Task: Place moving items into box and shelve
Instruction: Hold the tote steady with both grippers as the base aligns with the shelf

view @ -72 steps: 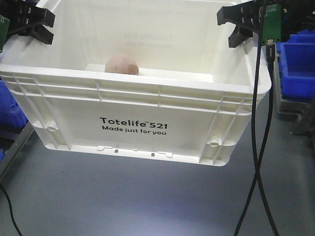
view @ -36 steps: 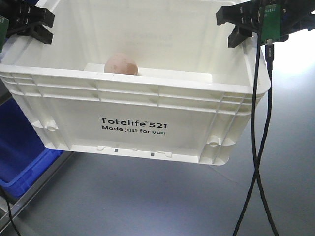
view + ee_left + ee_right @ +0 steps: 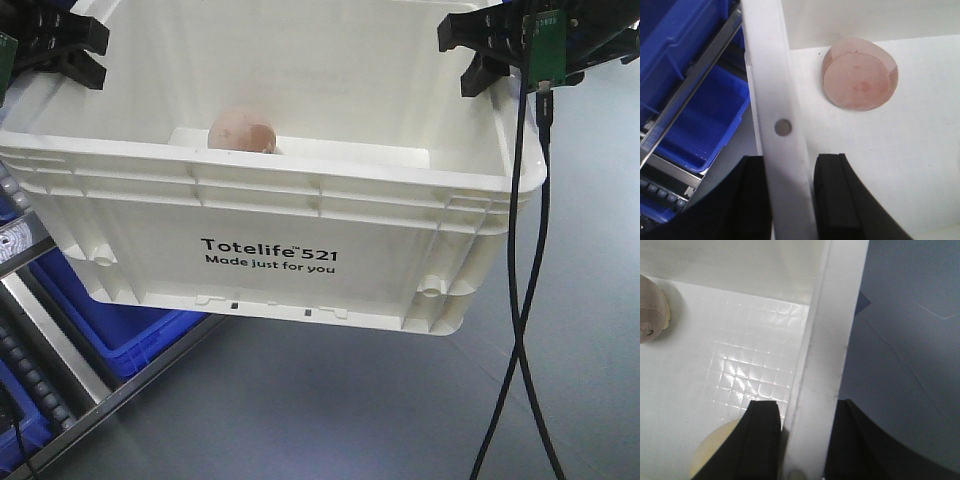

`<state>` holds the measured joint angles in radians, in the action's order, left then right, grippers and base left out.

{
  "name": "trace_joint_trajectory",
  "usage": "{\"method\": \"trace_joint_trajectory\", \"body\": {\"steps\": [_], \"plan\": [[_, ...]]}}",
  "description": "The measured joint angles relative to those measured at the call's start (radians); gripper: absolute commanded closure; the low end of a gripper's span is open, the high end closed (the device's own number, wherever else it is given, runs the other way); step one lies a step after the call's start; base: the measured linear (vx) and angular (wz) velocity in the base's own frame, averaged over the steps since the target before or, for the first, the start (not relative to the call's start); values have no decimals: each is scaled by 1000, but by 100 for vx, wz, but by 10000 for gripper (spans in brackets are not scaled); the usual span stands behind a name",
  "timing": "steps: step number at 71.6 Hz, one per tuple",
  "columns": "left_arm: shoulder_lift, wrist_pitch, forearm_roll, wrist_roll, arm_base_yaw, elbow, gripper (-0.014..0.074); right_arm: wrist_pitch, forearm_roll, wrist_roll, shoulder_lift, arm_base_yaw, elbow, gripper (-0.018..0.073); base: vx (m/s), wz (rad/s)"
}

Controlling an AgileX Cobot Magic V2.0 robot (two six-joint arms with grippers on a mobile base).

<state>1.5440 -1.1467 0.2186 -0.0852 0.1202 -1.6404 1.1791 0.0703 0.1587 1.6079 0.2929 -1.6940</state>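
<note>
Looks like the carry toward the shelf. Holding the box (image 3: 270, 215) up off the grey floor (image 3: 350, 410), right across the middle of the front view, above a blue bin (image 3: 130, 335) and a metal rack (image 3: 45, 375) at lower left. Pinching the left wall with the left gripper (image 3: 790, 167), fingers closed on the rim from outside and inside, at the bottom of the left wrist view. Same story opposite: right gripper (image 3: 805, 410) clenched over the right wall, low in its own frame. Reaching in from the two upper corners of the front view, at roughly matching height, pointing down over the rim. Inside, a pinkish ball (image 3: 860, 74) resting on the box floor near the left wall, and a pale round thing (image 3: 715, 452) peeking in at lower left of the right wrist view, too cropped to name. To do this well: hold both sides level, move them together to avoid spreading or twisting the walls, go gently to stop the ball rolling, watch the dangling cables (image 3: 530, 300) at right, and square the base to the rack before lowering.
</note>
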Motion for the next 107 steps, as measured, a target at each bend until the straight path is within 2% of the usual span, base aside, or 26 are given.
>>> {"method": "trace_joint_trajectory", "body": {"steps": [59,107], "plan": [[0,0,4,0,0,0,613,3,-1,0,0,0,0,571,-7,35],[0,-7,-3,0,-1,0,613,5,5,0,0,0,0,571,-3,49]]}}
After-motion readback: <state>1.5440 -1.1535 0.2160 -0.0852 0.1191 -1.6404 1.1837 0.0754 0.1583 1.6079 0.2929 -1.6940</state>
